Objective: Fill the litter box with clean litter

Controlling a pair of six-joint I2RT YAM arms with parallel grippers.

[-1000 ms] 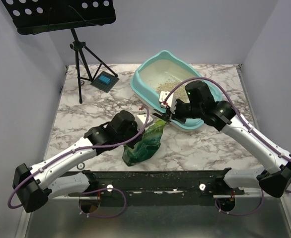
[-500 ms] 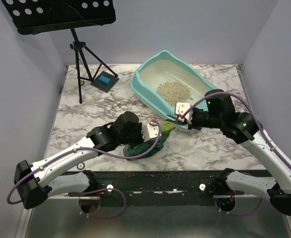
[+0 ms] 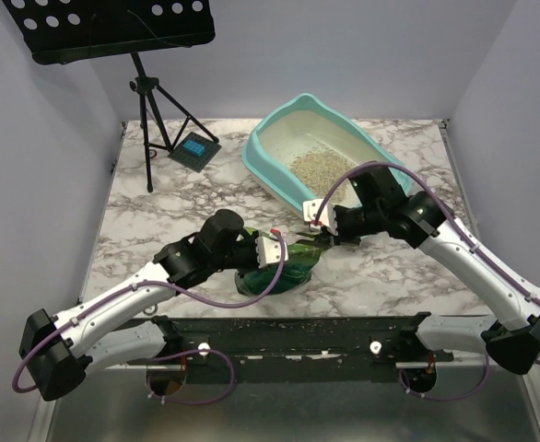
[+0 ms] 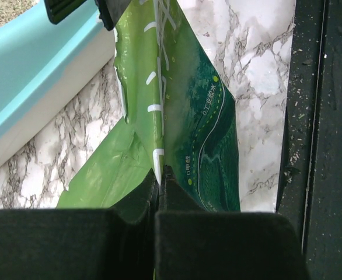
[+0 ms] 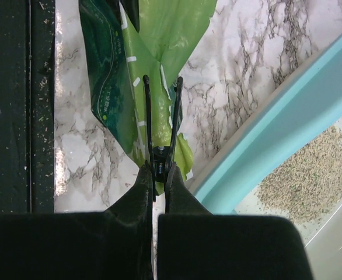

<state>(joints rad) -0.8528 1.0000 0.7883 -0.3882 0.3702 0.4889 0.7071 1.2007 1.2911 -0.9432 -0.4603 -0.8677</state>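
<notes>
The turquoise litter box (image 3: 272,175) stands at the back right with a pile of clean litter (image 3: 321,168) inside. It also shows in the left wrist view (image 4: 37,64) and the right wrist view (image 5: 264,140), where the litter (image 5: 305,169) shows too. A green foil bag (image 3: 288,274) is held up over the table in front of the box. My left gripper (image 4: 159,175) is shut on the bag's edge (image 4: 200,116). My right gripper (image 5: 159,169) is shut on a black spring clip (image 5: 159,116) whose arms straddle the bag's top fold (image 5: 107,76). The two grippers (image 3: 288,250) (image 3: 318,241) sit close together.
A black tripod with a music stand (image 3: 150,110) and a small black device with a blue screen (image 3: 194,149) are at the back left. A black rail (image 3: 288,331) with scattered granules runs along the table's front edge.
My right gripper has come away from the litter box rim and down to the bag's top. The left gripper has shifted only a little, and the bag is still held up over the table.
</notes>
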